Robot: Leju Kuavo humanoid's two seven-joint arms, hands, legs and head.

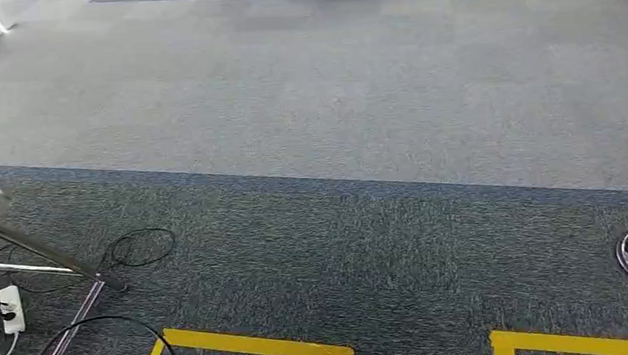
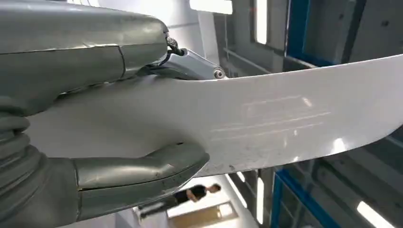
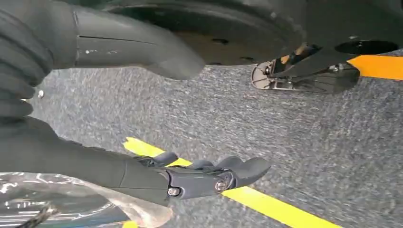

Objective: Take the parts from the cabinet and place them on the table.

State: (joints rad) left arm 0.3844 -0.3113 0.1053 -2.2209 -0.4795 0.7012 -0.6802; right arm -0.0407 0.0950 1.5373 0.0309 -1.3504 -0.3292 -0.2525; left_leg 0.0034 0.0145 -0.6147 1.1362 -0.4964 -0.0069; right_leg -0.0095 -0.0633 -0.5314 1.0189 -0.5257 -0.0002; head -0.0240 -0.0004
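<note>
No writing could be read anywhere. The left hand (image 2: 95, 142) gripped a long, curved white part (image 2: 285, 118), thumb under its edge and fingers (image 2: 190, 66) over the top; a person (image 2: 190, 194) stood far beyond the part. The right hand (image 3: 157, 118) hung above dark carpet (image 3: 309, 142) crossed by yellow tape (image 3: 266, 202), fingers apart, holding nothing, with clear plastic film (image 3: 57, 199) beside it.

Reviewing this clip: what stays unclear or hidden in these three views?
- White part, left wrist view: its ends run past the picture edge and behind the left hand, so its full shape is unknown.
- Right hand, right wrist view: fingers apart, nothing in them.
- Person, left wrist view: too small to make out the face.
- Head view: carpet and yellow tape.
</note>
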